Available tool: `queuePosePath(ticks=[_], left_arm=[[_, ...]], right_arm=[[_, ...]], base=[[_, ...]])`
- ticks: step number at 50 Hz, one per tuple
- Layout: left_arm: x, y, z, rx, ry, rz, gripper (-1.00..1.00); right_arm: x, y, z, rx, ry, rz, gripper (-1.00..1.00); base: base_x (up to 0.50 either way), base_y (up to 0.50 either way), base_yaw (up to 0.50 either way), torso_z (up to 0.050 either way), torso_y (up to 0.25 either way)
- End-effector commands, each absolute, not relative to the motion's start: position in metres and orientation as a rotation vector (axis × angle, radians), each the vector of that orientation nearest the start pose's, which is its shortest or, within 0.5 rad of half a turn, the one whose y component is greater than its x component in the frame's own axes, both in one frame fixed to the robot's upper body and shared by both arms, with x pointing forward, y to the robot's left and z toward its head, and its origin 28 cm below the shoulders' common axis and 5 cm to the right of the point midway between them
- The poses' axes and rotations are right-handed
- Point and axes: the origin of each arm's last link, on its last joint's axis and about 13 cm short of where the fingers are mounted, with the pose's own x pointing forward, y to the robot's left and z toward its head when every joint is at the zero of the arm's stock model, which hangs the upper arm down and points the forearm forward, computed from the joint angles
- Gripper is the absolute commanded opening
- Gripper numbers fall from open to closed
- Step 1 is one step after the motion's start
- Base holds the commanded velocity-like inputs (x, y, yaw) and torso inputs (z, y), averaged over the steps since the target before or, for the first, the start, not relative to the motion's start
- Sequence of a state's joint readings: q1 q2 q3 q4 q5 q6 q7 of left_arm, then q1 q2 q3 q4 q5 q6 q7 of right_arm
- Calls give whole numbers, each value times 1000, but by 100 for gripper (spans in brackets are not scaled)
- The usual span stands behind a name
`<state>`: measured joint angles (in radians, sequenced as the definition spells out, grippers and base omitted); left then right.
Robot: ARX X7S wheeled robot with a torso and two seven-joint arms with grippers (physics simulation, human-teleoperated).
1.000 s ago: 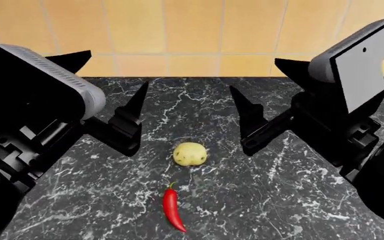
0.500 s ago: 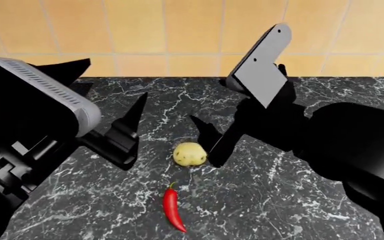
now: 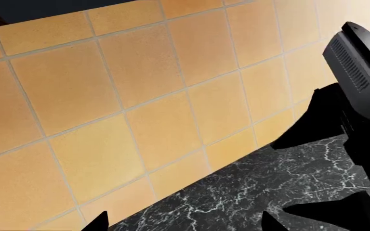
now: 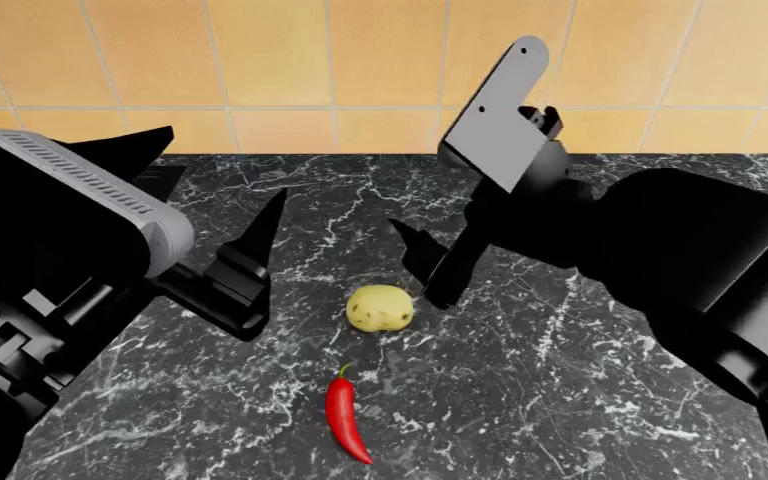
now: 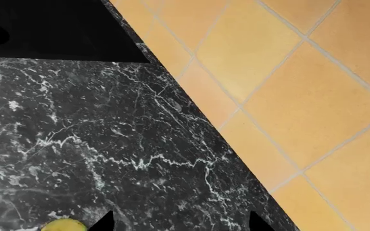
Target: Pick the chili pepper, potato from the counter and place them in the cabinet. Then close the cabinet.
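Pale-yellow potato (image 4: 380, 307) just beside right end effector (image 4: 430, 268) — chili pepper (image 4: 345, 420) nearer.

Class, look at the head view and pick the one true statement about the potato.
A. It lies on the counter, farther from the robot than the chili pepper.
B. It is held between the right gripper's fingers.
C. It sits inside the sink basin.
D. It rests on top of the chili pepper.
A: the potato lies free on the counter, with the chili pepper nearer the robot and apart from it.
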<state>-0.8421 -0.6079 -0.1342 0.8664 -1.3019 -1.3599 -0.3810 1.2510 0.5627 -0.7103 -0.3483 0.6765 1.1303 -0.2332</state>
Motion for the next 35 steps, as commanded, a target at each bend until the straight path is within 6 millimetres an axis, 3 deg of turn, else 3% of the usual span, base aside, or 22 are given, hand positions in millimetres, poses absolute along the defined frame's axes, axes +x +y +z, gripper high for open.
queuePosePath(ticks=[1,6,12,19,35], left_arm=[[194,249,270,261,-180,-421,100],[194,248,271,265,-181,-417,100],[195,247,270,270,-180,-415,100],[197,247,269,271,-178,-412,100],[198,248,266,266,-176,-410,100]], right_arm=[[318,-113,287,-782,197,829,100],[325,-122,300,-832,219,867,100],[329,-133,311,-699,166,911,100],[328,-128,312,-610,68,993,100],[338,-103,282,-756,227,1092,100]], base=[[0,0,0,49,0],[0,0,0,48,0],[0,0,0,47,0],[0,0,0,46,0],[0,0,0,45,0]])
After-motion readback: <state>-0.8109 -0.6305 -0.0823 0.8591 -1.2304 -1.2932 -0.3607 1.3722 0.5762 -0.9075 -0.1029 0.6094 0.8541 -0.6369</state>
